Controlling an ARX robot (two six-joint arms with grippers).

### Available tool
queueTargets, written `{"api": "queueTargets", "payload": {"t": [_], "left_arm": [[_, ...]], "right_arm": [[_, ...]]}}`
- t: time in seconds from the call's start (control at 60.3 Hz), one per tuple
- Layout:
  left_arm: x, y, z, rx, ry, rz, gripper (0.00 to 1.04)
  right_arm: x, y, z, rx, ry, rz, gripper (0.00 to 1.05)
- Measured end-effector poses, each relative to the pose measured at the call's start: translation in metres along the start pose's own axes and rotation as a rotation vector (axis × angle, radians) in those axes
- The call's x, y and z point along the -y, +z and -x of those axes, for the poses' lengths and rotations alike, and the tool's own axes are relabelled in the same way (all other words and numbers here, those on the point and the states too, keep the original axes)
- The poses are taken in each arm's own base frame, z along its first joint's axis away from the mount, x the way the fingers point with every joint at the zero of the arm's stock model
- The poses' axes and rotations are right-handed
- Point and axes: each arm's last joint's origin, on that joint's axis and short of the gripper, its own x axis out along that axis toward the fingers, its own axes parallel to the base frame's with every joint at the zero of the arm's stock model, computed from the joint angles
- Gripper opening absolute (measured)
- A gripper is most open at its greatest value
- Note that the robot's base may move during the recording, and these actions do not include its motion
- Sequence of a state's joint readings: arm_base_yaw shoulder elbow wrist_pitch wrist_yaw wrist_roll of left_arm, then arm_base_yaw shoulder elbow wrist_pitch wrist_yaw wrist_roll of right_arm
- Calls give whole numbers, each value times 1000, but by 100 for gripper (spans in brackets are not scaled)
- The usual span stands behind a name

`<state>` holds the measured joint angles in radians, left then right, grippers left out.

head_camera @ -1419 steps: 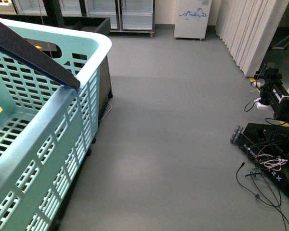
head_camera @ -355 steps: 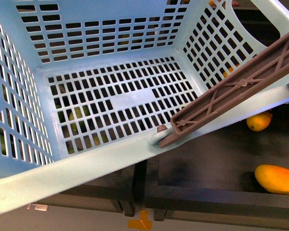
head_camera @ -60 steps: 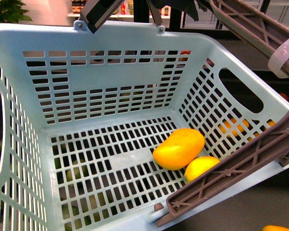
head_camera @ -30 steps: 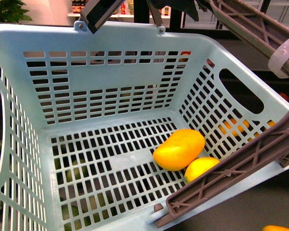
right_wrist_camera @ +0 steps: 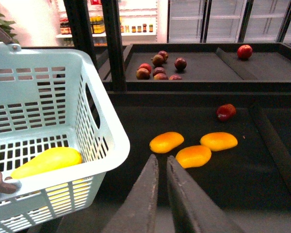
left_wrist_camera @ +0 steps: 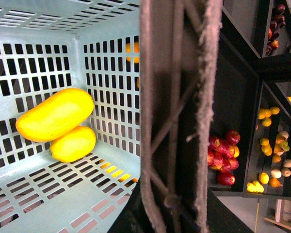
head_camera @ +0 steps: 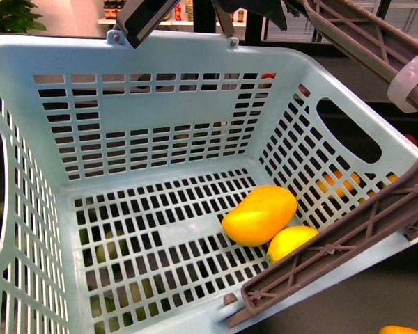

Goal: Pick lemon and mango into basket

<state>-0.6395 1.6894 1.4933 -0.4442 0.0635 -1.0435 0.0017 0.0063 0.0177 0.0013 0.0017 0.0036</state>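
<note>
I find the mango and lemon touching on the basket floor, near its right wall. My right gripper is closed, empty; left gripper's state I cannot tell.

The mango, smooth and yellow-orange, lies on its side on the slotted floor of the pale turquoise basket. The smaller bright yellow lemon lies touching it, in the basket's corner, partly hidden behind a brown-grey swing handle.
</note>
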Motion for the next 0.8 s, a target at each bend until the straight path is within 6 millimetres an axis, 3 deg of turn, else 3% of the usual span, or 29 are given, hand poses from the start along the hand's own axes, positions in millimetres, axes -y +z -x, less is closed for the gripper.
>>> {"api": "queueTargets", "payload": {"t": [0.464,0.796], "left_arm": [[0,0,0,0,0,0,6],[3,-5,0,-29,-16,-8,6]], "right_arm": [[0,0,0,0,0,0,97],[0,0,0,1,-3,0,96]]}}
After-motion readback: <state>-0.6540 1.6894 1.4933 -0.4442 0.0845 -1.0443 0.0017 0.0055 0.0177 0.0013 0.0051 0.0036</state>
